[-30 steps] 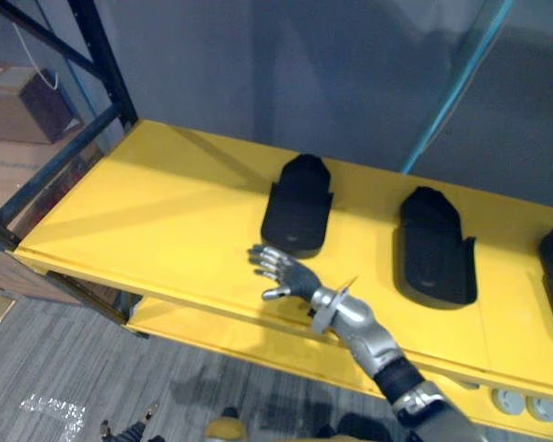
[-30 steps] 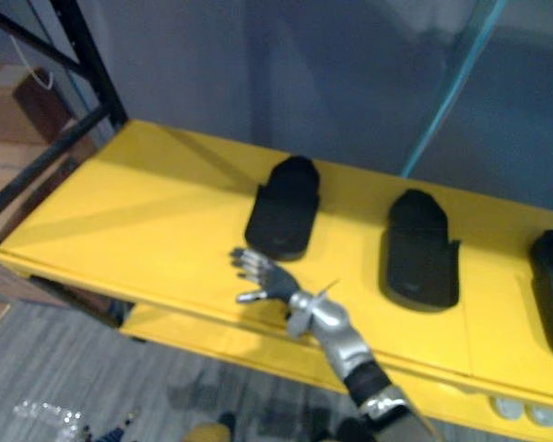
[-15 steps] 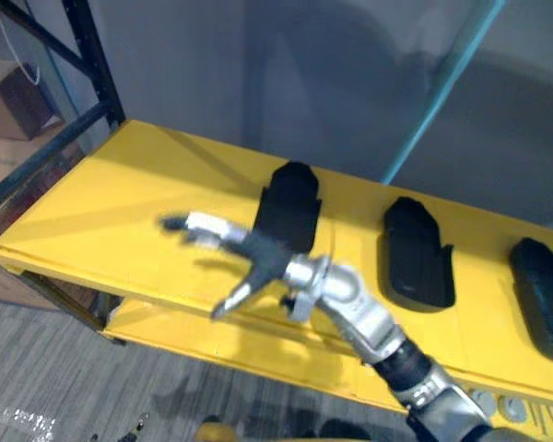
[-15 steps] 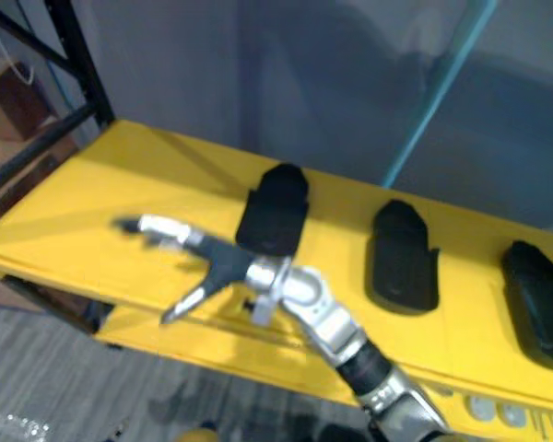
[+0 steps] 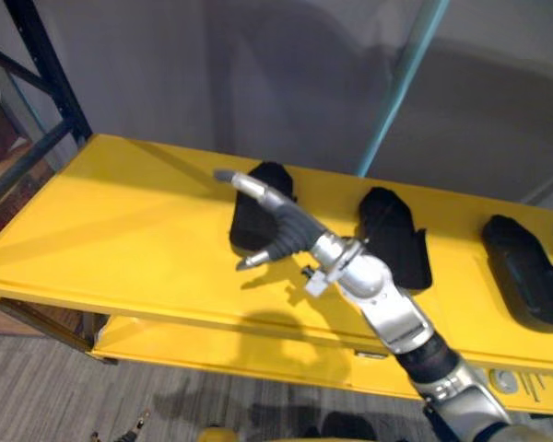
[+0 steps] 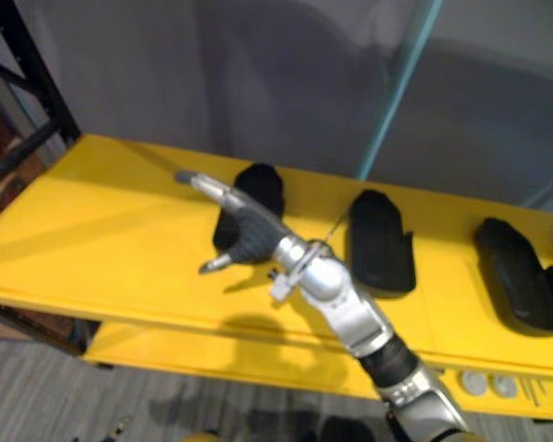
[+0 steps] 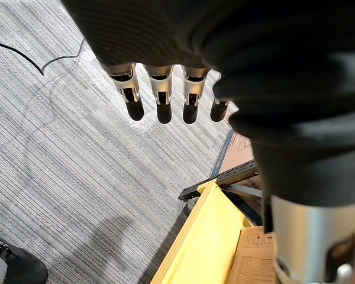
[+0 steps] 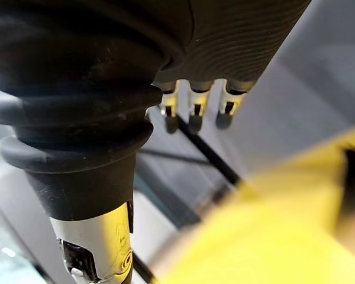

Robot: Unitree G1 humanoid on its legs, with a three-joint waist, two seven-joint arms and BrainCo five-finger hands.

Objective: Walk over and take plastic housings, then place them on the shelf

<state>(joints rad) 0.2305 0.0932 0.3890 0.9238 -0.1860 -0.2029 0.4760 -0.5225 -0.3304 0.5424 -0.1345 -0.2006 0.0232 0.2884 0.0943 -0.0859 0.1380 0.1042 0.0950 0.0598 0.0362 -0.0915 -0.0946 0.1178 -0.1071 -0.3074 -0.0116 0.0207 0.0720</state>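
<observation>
Fingers point(image 5: 249, 186) straight, thumb point(image 5: 258, 260) splayed, right hand point(image 5: 290, 230) hovers open over shelf point(image 5: 120, 235), housing point(image 5: 247, 221) just beyond it; left hand point(image 7: 163, 94) hangs open

Black housings point(image 5: 401, 230) lie (apart) on yellow shelf point(image 5: 120, 230).

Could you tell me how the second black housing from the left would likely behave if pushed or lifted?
The second housing looks like a rigid moulded shell, so probably stiff and light. It lies flat on the yellow shelf, so it should slide rather than roll or tip.
</observation>
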